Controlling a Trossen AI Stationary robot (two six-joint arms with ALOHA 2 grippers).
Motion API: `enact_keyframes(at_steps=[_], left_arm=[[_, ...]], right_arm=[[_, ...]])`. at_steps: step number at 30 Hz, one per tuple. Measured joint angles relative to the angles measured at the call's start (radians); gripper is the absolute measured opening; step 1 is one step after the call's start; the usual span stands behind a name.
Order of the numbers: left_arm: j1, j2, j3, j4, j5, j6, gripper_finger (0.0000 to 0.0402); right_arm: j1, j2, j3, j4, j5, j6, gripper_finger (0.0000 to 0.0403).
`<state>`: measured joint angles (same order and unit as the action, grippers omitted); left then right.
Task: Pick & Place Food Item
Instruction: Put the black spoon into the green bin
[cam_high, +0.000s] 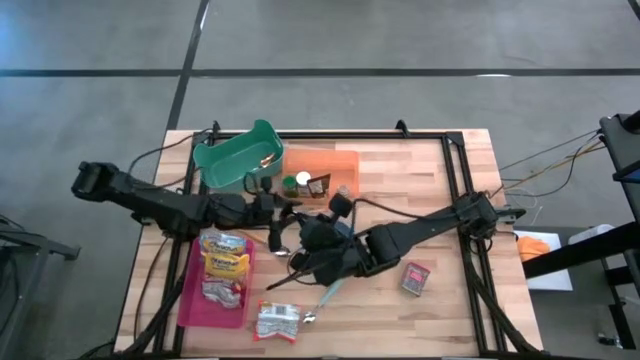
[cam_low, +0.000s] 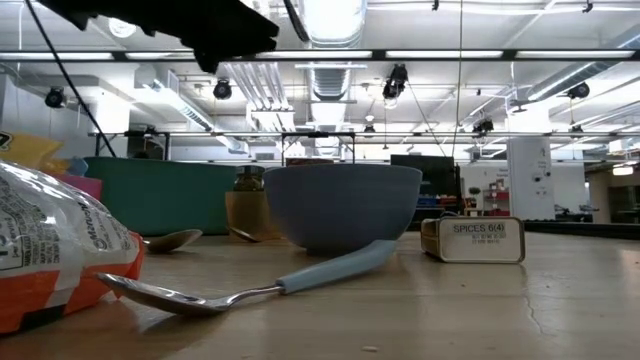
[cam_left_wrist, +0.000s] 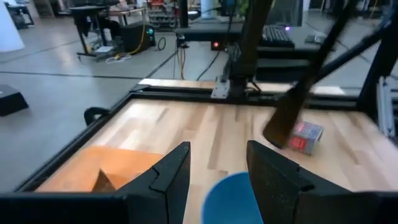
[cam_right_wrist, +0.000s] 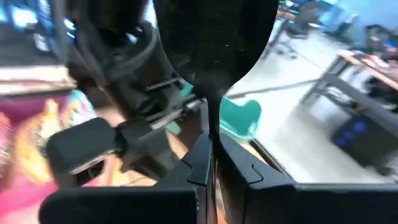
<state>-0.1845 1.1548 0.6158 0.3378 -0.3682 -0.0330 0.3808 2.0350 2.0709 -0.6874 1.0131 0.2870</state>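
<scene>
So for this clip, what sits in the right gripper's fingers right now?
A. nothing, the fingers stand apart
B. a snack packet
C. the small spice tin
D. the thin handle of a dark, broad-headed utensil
D: in the right wrist view the right gripper is shut on the thin handle of a dark utensil, whose broad head rises above the fingers.

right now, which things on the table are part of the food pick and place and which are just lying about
Job, likely: snack packets on pink tray; loose packet; green bin; dark utensil clamped in right gripper; left gripper open over blue bowl.
Lying about: spice tin; blue-handled spoon; orange tray.
</scene>
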Motion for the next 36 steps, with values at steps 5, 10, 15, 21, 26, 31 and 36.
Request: enact_keyframes(at_steps=[5, 10, 15, 21, 26, 31, 36], left_arm=[[-0.018, -0.074, -0.016, -0.010, 0.070, -0.016, 0.0159], [-0.043, -0.103, -0.033, 0.004, 0.116, -0.015, 0.0159], [-0.059, -0.106, -0.033, 0.008, 0.167, 0.027, 0.0159], [-0.062, -0.106, -0.029, 0.010, 0.226, 0.034, 0.0159], [-0.064, -0.106, -0.026, 0.021, 0.231, -0.001, 0.0159], [-0.064, -0.106, -0.026, 0.041, 0.230, -0.024, 0.0159], [-0.064, -0.106, -0.026, 0.041, 0.229, -0.023, 0.0139]], right_arm=[[-0.010, -0.001, 0.017, 0.122, -0.072, -0.100, 0.0011], [-0.022, 0.000, 0.003, 0.215, -0.175, -0.154, 0.0011], [-0.033, 0.000, -0.009, 0.237, -0.212, -0.163, 0.0011], [-0.038, 0.002, -0.014, 0.219, -0.214, -0.171, 0.0011], [-0.037, 0.002, -0.018, 0.218, -0.263, -0.163, 0.0011], [-0.037, 0.002, -0.024, 0.237, -0.285, -0.152, 0.0011], [-0.037, 0.002, -0.028, 0.248, -0.302, -0.151, 0.0011]])
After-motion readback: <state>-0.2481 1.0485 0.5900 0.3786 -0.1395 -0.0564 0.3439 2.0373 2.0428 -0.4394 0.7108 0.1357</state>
